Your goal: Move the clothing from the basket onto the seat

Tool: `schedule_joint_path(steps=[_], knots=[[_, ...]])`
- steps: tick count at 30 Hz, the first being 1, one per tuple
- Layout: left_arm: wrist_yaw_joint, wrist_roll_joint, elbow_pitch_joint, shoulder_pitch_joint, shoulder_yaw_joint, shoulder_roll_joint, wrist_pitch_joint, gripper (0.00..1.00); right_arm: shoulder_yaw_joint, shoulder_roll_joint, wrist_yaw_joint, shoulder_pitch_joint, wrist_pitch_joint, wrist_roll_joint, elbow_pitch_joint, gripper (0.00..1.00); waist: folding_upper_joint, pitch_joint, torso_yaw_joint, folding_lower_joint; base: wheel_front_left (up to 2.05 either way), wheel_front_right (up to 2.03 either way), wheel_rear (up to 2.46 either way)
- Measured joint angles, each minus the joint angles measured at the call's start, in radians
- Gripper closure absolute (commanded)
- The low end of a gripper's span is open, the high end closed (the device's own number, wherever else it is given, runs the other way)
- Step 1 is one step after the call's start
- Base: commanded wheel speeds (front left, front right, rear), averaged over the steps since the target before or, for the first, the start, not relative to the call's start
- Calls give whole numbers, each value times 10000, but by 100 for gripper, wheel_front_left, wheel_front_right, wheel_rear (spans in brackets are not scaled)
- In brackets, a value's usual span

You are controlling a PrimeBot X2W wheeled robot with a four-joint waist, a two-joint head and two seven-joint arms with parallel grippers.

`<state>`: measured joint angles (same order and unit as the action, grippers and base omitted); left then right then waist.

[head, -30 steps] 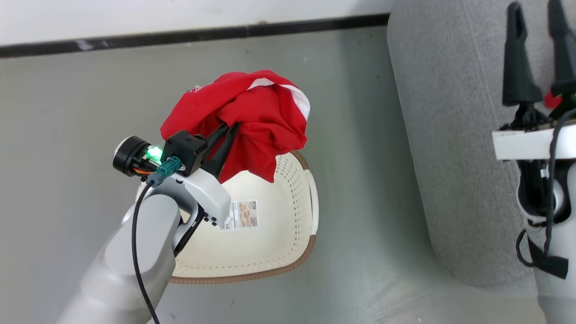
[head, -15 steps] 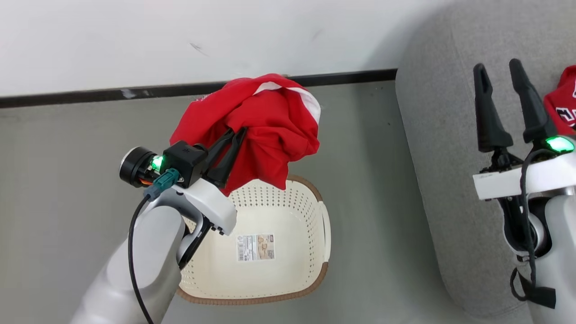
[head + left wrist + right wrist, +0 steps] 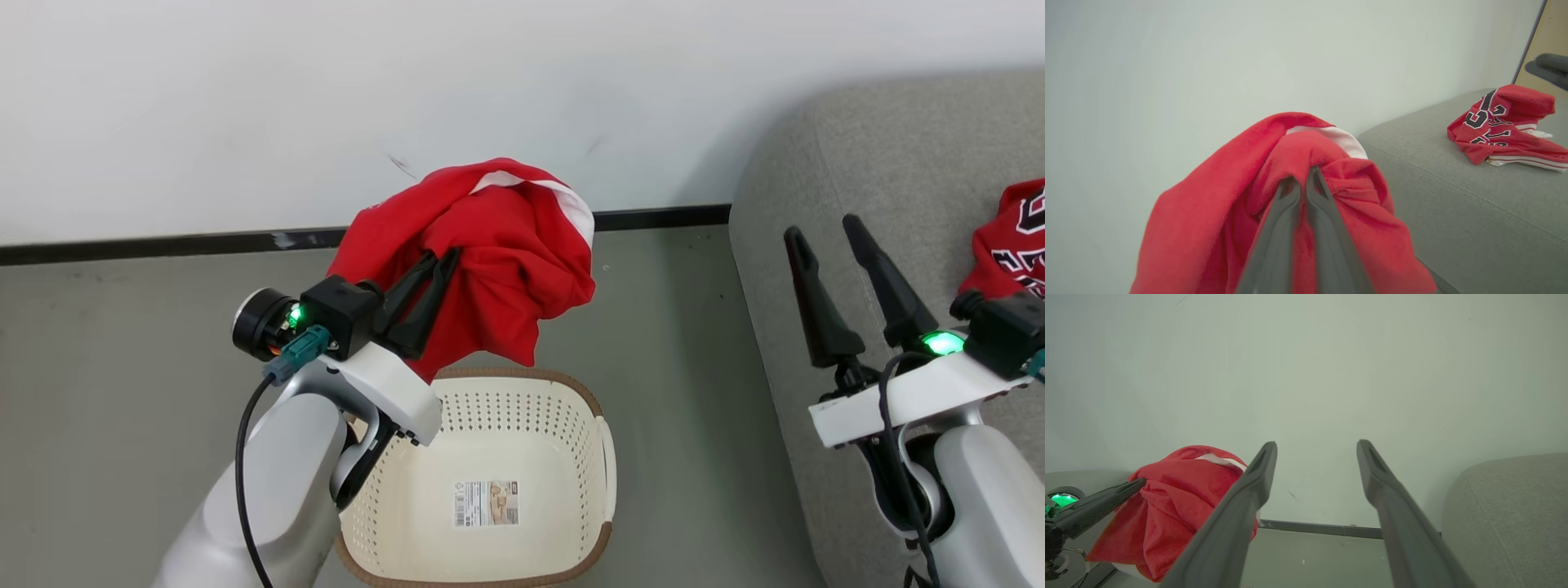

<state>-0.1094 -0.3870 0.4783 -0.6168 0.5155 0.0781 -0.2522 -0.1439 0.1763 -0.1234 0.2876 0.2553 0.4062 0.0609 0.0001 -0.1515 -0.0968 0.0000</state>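
Head view looks down onto the basket (image 3: 522, 408), wall (image 3: 326, 98) and seat (image 3: 882, 163). Both wrist views face the wall nearly level, close up, sharing the red garment (image 3: 1208, 212).

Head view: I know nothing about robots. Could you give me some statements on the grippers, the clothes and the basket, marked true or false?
1. The left gripper is shut on a red garment. True.
2. The basket holds more clothing. False: nothing but a label sticker lies on its floor.
3. The right gripper is open and holds nothing. True.
4. The numbered jersey lies on the floor. False: it lies on the grey sofa seat.
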Motion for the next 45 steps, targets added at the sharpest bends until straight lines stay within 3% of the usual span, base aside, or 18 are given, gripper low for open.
schedule_joint_path(steps=[26,45], knots=[[-88,-194,-537,453,782,-186,539,100,-3766,1172,0,-290,-2,130,857,0,0,1244,579,0,0,0,0],[-92,-439,-1122,705,1616,-259,890,100,-5381,1145,-2,958,-2,268,1954,0,0,1324,1012,0,0,0,0]])
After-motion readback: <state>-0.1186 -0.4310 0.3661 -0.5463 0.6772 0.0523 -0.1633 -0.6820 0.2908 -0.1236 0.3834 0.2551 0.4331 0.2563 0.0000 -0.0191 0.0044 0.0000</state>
